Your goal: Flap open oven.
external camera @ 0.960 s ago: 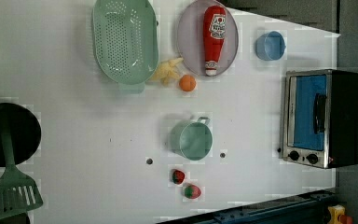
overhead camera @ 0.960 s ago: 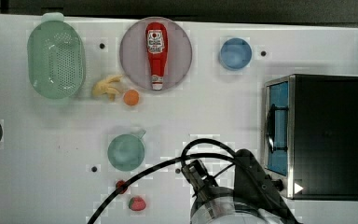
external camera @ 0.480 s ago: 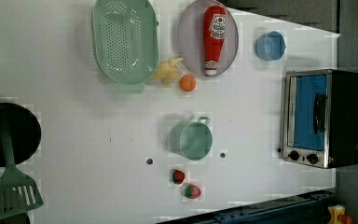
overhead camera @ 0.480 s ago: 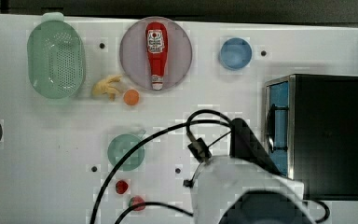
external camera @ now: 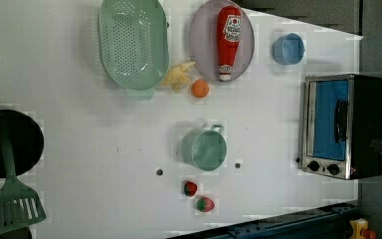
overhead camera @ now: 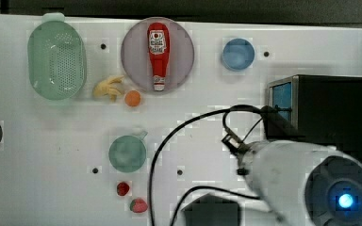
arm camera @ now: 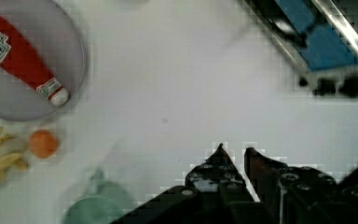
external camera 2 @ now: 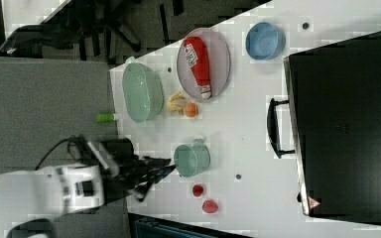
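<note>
We see one oven [external camera: 343, 127], door shut; beside it one ketchup bottle [external camera: 229, 40], two strawberries [external camera: 190, 188], and our nearly closed, empty gripper [arm camera: 233, 156].

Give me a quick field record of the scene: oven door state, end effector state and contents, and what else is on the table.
oven: at the left view's right edge of the table, door closed, bar handle untouched
end effector: fingers nearly together, nothing between them, over bare table, not yet at the oven
plate: holds ketchup bottle
green colander: beside the plate
blue bowl: near the oven
green cup: mid-table
</note>
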